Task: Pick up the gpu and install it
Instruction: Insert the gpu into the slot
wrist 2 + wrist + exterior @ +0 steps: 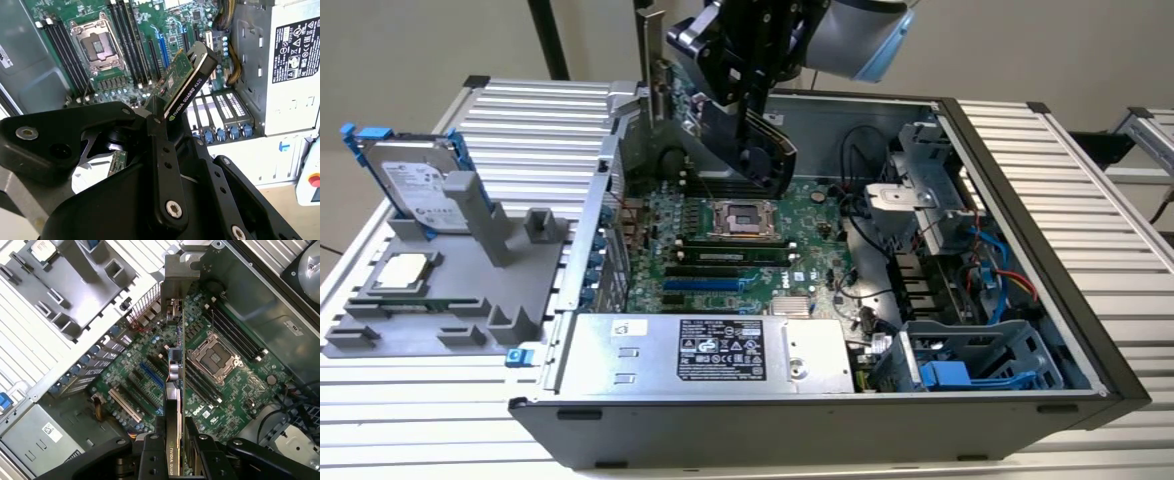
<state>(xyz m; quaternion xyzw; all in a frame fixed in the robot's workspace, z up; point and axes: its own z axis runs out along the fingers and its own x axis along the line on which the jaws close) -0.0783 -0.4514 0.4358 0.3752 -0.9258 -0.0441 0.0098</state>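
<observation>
gpu (172, 405) in gripper (173, 439); bracket (176, 280) in first wrist view

My gripper (145, 112) clamps the gpu (187, 75), whose black-and-green edge juts out ahead of me. Beyond the card lies the motherboard (125, 55) with its open CPU socket (97, 47), and a silver power supply (290, 60) sits alongside.
</observation>
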